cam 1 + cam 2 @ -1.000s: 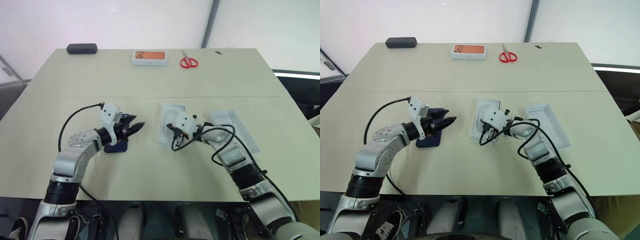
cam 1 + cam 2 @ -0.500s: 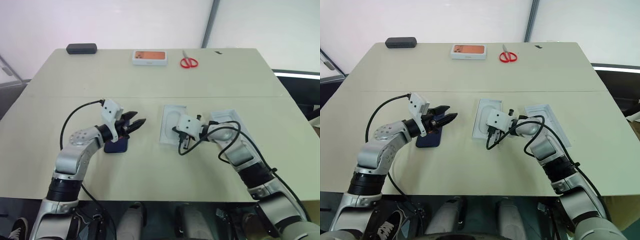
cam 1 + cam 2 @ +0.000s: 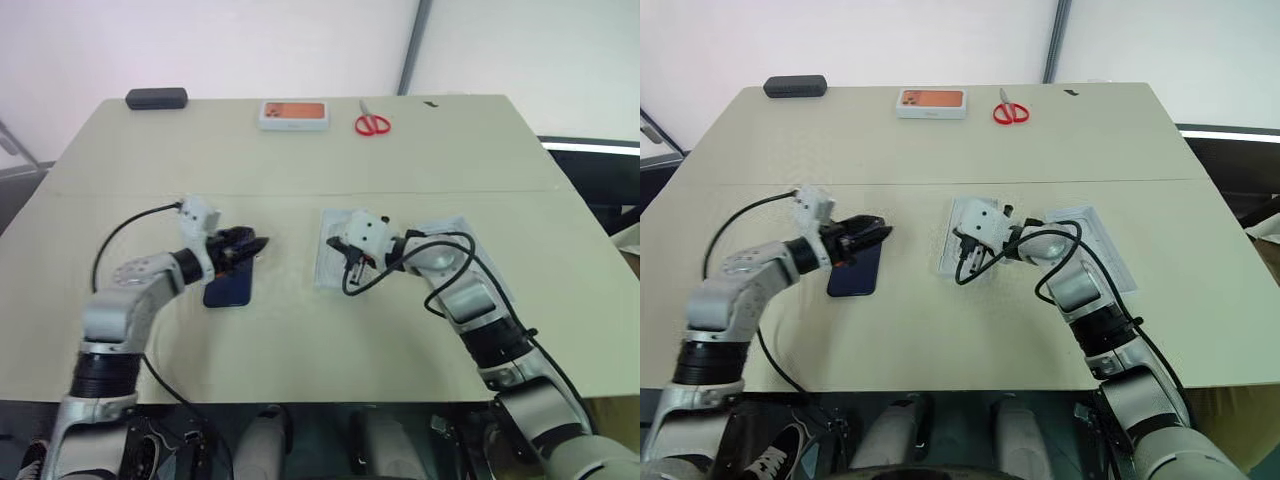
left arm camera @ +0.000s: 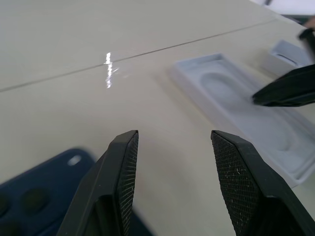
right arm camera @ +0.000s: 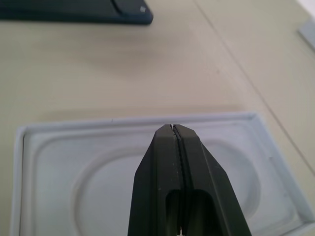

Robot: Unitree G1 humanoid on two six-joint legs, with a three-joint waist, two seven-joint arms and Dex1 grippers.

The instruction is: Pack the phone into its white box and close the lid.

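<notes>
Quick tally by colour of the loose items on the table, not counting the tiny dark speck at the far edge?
White: 3 (embossed insert card, shallow tray, box with orange picture)
Dark: 2 (phone, black case)
Red: 1 (scissors)
Total: 6

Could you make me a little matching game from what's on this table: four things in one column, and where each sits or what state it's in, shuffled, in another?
Things:
1. phone
2. scissors
3. left gripper
4. right gripper

Places or states:
A. jaws pressed shut, over a white tray with an embossed oblong
B. lying flat on the table, dark blue
C. jaws open, nothing between them
D. red handles, at the table's far edge

Pairs: 1-B, 2-D, 3-C, 4-A
</notes>
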